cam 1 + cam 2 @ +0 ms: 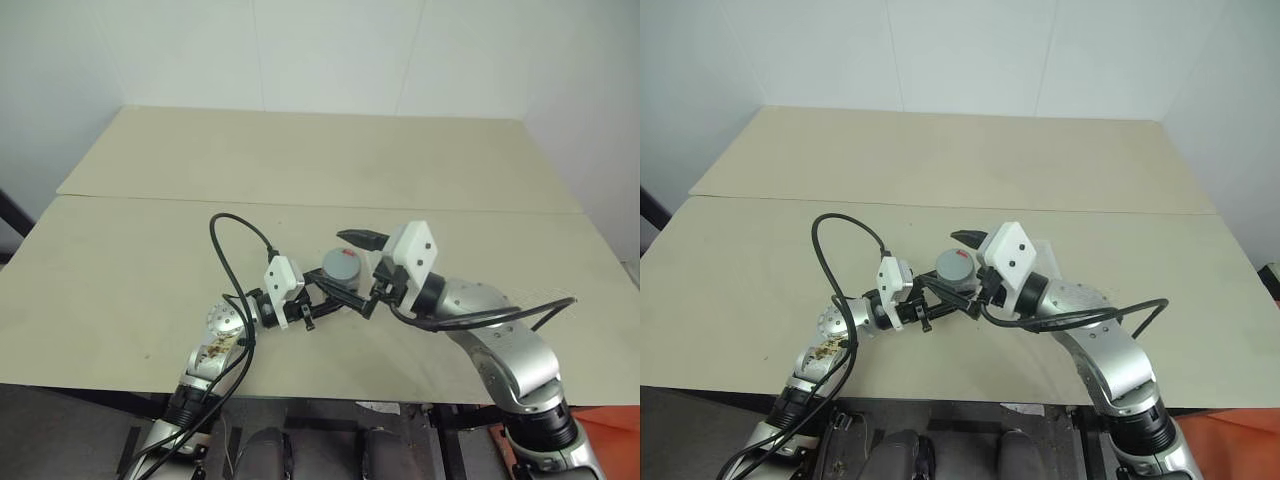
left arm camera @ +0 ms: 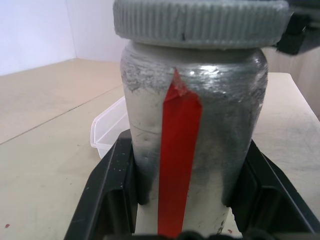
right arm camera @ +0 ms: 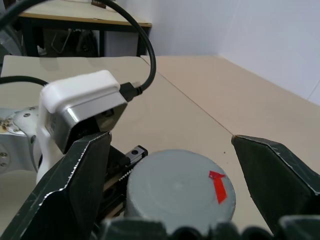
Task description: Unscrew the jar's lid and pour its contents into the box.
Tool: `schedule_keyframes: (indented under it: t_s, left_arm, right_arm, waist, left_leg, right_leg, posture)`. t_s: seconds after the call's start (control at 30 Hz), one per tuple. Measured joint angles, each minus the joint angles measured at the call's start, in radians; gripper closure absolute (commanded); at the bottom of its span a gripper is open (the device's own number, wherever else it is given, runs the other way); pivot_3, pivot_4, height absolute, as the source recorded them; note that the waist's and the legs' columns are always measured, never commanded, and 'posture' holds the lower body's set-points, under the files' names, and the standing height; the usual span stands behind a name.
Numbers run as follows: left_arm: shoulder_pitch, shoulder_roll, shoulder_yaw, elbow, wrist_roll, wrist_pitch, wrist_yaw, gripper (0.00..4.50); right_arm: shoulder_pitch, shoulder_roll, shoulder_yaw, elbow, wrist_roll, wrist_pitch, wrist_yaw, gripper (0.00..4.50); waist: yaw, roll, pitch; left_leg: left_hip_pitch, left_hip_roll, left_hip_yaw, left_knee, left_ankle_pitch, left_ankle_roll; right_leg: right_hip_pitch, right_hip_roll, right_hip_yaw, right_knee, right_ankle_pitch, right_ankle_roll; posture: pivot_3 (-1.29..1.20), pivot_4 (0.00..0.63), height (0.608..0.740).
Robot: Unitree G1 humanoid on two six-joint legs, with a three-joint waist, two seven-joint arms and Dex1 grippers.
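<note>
My left gripper point(image 1: 328, 290) is shut on the jar point(image 2: 192, 150), a silvery cylinder with a red strip down its wall, held upright above the table's front part. The grey ribbed lid point(image 1: 342, 263) sits on top of the jar and carries a small red mark point(image 3: 218, 184). Around the lid stands my right gripper point(image 3: 171, 141), open, with one finger point(image 3: 75, 185) on either side and a gap to the lid's edge. The box point(image 2: 110, 127), a clear plastic tub, lies on the table to the right of the jar. The jar's clouded wall hides the contents.
The beige table point(image 1: 300, 160) stretches wide behind and to both sides of the arms, with a seam point(image 1: 200, 200) across it. A black cable point(image 1: 225, 250) loops up from my left wrist. White walls close off the back.
</note>
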Motion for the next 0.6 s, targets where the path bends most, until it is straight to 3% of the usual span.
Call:
schedule_keyframes:
  t_s: [0.6]
  left_arm:
    - [0.000, 0.000, -0.001, 0.002, 0.004, -0.001, 0.002, 2.51]
  right_arm:
    - [0.102, -0.046, -0.102, -0.015, 0.050, -0.014, 0.043, 0.03]
  waist:
    - [0.000, 0.000, 0.000]
  left_leg:
    - [0.000, 0.000, 0.000, 0.000, 0.000, 0.000]
  right_leg:
    - [0.000, 0.000, 0.000, 0.000, 0.000, 0.000]
  posture:
    - [0.00, 0.150, 0.740]
